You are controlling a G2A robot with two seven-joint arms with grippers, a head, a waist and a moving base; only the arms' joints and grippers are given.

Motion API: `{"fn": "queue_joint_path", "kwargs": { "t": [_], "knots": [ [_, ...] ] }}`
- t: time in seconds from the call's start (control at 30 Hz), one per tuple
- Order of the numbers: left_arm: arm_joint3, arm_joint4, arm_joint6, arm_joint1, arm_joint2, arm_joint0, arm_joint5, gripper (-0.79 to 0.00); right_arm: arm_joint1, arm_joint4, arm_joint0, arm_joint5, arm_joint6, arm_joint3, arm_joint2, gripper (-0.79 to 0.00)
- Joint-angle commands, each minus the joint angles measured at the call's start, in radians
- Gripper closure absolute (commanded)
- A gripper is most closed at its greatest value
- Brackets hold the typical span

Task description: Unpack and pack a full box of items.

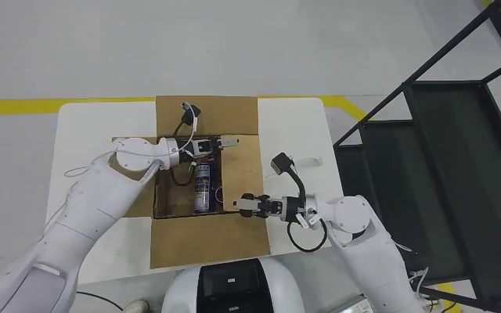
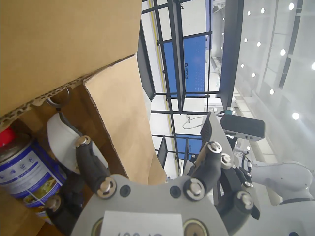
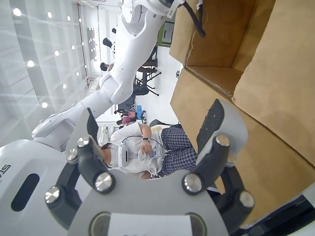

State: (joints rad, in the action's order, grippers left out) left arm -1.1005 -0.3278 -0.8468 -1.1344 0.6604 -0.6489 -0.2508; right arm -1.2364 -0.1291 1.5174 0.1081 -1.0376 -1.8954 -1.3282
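Brown cardboard box (image 1: 207,117) sits open on the white table (image 1: 94,133), far and near flaps folded flat outward. Its left flap is mostly hidden under the left arm.

Inside the box lies a spray can with a blue-and-white label and red cap (image 1: 203,188), on its side against the right wall. In the left wrist view the can (image 2: 22,163) is cut off at the frame edge and its cap is half hidden behind a corrugated edge. The rest of the box floor is in shadow, contents hard to make out.

Left gripper (image 1: 227,142) is at the far right corner of the opening, jaws spread wide. From its wrist view (image 2: 133,124), one finger is inside the box near the can and the other is outside, with a cardboard panel between them. Cannot tell whether either pad touches it.

Right gripper (image 1: 244,203) is at the near right corner, jaws apart and holding nothing (image 3: 152,116). One finger (image 3: 216,119) is just beside the box's outer cardboard.
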Motion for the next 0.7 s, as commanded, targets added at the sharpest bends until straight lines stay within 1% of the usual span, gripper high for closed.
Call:
{"fn": "queue_joint_path", "kwargs": {
  "t": [0.0,0.17,0.3,0.37,0.47,0.67],
  "knots": [
    [0.036,-0.013,-0.007,-0.017,-0.016,0.015,-0.019,-0.785,0.003,0.000,0.000,0.002,-0.002,-0.002,0.000,-0.785],
    [0.106,-0.046,-0.053,-0.053,-0.045,0.042,-0.053,-0.785,0.009,0.007,-0.009,-0.007,-0.013,-0.003,0.011,-0.785],
    [0.142,-0.088,-0.091,-0.070,-0.043,0.048,-0.091,-0.785,0.013,0.005,-0.023,-0.012,-0.017,0.002,0.025,-0.785],
    [0.152,-0.103,-0.112,-0.074,-0.036,0.049,-0.109,-0.785,0.014,0.003,-0.028,-0.012,-0.019,0.002,0.031,-0.785],
    [0.143,-0.124,-0.144,-0.076,-0.021,0.046,-0.135,-0.785,0.017,0.002,-0.033,-0.011,-0.023,-0.004,0.041,-0.785],
    [0.088,-0.140,-0.190,-0.069,0.016,0.028,-0.157,-0.785,0.023,0.008,-0.038,-0.013,-0.024,-0.028,0.060,-0.785]
  ]
}}
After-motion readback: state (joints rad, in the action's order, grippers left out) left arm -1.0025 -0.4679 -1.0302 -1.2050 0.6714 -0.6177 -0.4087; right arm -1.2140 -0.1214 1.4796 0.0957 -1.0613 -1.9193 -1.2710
